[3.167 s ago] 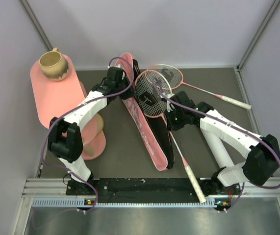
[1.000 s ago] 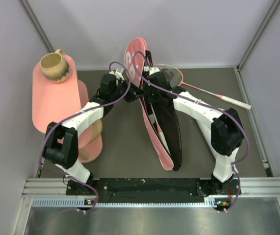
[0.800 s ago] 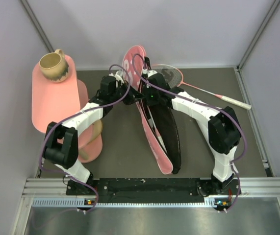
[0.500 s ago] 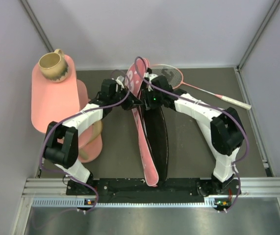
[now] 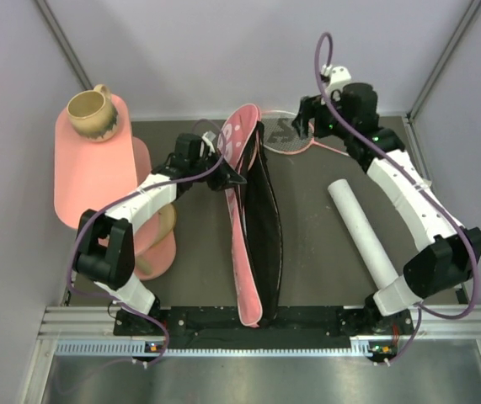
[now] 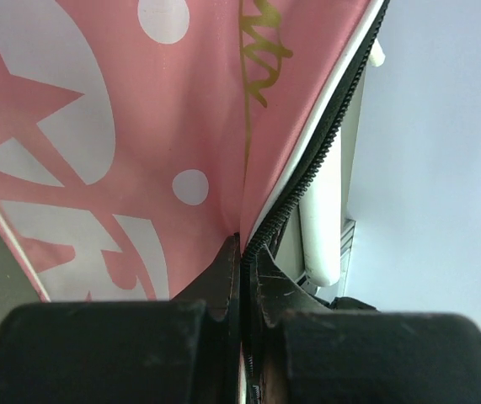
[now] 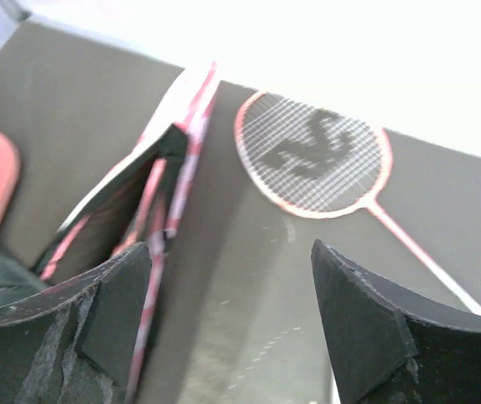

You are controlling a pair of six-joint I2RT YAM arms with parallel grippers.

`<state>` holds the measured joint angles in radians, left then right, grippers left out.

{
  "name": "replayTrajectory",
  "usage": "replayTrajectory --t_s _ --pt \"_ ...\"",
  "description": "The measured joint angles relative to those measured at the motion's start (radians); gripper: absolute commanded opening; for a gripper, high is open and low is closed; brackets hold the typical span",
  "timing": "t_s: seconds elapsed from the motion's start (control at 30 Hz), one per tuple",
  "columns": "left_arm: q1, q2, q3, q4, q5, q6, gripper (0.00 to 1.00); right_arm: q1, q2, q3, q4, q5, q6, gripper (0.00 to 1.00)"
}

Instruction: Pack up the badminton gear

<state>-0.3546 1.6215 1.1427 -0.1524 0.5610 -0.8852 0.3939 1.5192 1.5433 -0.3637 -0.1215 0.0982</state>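
Pink bag (image 5: 242, 244) bears white letters (image 6: 72, 126), gold script (image 6: 261, 50).

Left arm (image 5: 152, 195) and right arm (image 5: 408, 189) have white shells with black joints; behind the fingers (image 7: 366, 337), a purple cable (image 5: 319, 63) loops off each wrist. The right gripper's (image 7: 227, 252) fingers are scuffed matte-black wedges.

The bag (image 6: 97, 126) is showing pink with white letters and dots — the racket (image 7: 312, 156) is showing a pink frame.
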Motion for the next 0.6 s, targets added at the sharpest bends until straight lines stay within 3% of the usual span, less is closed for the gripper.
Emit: replayTrajectory --t_s 0.2,0.6 --pt "0.001 0.0 0.058 -0.05 0.006 0.029 0.0 -0.145 0.069 0.089 -0.02 -0.008 -0.106 0.81" --pt "0.015 -0.018 0.014 -0.048 0.029 0.048 0.0 -0.321 0.575 0.382 -0.176 -0.028 -0.256 0.76"
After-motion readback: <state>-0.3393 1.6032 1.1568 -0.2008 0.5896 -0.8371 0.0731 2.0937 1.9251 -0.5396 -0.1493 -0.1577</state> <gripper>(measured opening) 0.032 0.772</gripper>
